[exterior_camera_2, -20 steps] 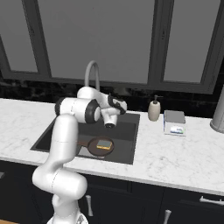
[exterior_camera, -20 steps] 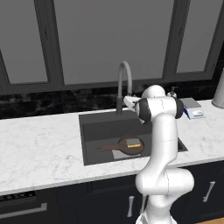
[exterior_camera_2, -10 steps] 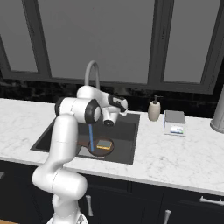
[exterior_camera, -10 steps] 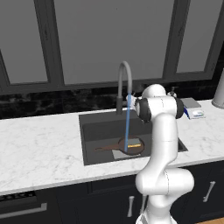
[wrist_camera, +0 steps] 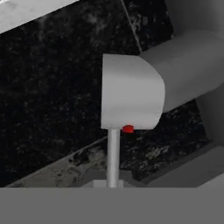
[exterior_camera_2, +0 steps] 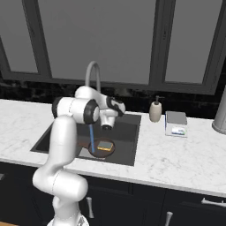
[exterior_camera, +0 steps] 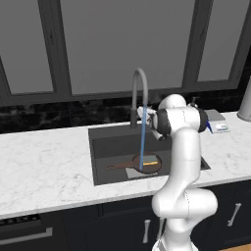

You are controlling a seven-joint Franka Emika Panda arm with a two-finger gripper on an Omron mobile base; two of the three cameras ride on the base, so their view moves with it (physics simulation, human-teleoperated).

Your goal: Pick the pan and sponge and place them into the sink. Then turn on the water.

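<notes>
With the water (exterior_camera: 142, 142) running from the faucet (exterior_camera: 138, 81) into the sink (exterior_camera: 100, 147), I judge the task all but done. The pan (exterior_camera_2: 100, 149) lies on the sink floor, the sponge (exterior_camera_2: 105, 145) resting in it, and the stream lands on the pan beside the sponge. My gripper (exterior_camera_2: 107, 126) is clenched empty, close by the faucet's lever (wrist_camera: 131, 94), which sits right in front of the hand camera. From here, my worry is the retreat: if I pull the arm back carelessly, the hand may knock the lever and shut the flow off. Water striking the pan could also splash onto the counter (exterior_camera: 44, 162).
</notes>
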